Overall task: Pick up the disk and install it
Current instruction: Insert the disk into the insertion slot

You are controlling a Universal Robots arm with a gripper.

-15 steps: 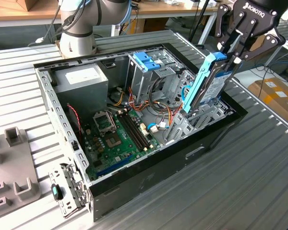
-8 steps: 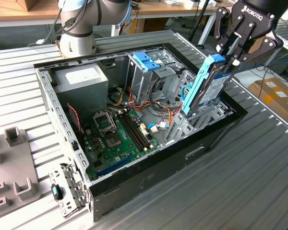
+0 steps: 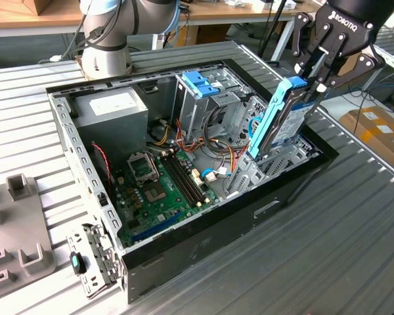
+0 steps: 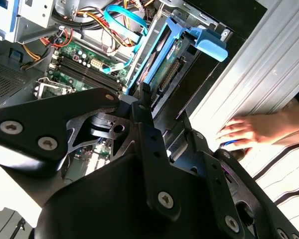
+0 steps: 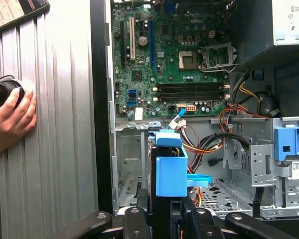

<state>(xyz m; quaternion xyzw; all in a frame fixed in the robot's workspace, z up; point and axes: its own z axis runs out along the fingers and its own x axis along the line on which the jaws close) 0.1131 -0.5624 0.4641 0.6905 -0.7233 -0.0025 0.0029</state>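
The black gripper (image 3: 315, 77) hangs at the exterior view's upper right, angled downward, fingers pinched on the upper end of the disk (image 3: 280, 125).

Exterior view looks down on the case (image 3: 249, 223); both wrist views (close) share its motherboard (image 5: 169, 55) (image 4: 77, 57).

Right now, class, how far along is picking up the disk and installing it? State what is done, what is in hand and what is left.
Done: the disk is picked up. In hand: the hand grips its top end; it hangs tilted, its lower end dipping into the computer case by the drive bay. Left: it is not yet seated in the bay.
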